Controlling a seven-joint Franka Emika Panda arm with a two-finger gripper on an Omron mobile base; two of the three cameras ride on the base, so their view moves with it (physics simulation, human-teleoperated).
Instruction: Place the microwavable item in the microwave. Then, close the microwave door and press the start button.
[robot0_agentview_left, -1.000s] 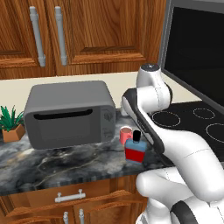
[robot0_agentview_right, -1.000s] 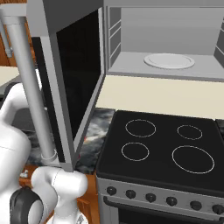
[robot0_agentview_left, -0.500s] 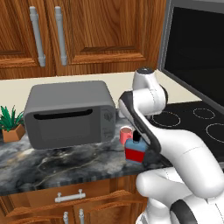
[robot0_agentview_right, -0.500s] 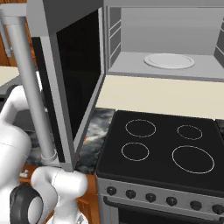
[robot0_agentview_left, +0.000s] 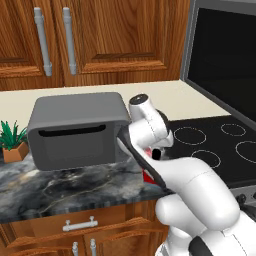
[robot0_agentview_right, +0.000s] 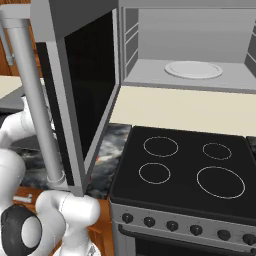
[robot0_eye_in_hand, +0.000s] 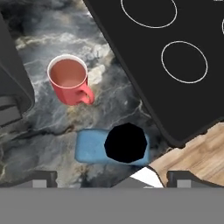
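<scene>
Seen from above in the hand view, the red-pink cup (robot0_eye_in_hand: 69, 81) stands upright on the dark marble counter, its small handle turned toward the stove. My gripper (robot0_eye_in_hand: 112, 178) hovers above the counter, open, its fingertips (robot0_eye_in_hand: 42, 177) spread wide, with the cup up and to the left of it. The microwave (robot0_agentview_right: 190, 47) sits high over the stove with its white plate (robot0_agentview_right: 193, 69) inside. The microwave door (robot0_agentview_right: 90, 95) is swung open, its bar handle (robot0_agentview_right: 34, 100) near me. In the left base view my arm hides the cup.
A squat blue-topped bottle with a black cap (robot0_eye_in_hand: 125, 143) stands directly under the hand, beside the cup. A dark-grey box appliance (robot0_agentview_left: 77, 130) fills the counter's left, with a potted plant (robot0_agentview_left: 12, 142) beyond. The black stovetop (robot0_agentview_right: 185, 165) lies to the right.
My arm has swung left and down over the cup and bottle, covering them in the left base view. The microwave and its door have not moved.
</scene>
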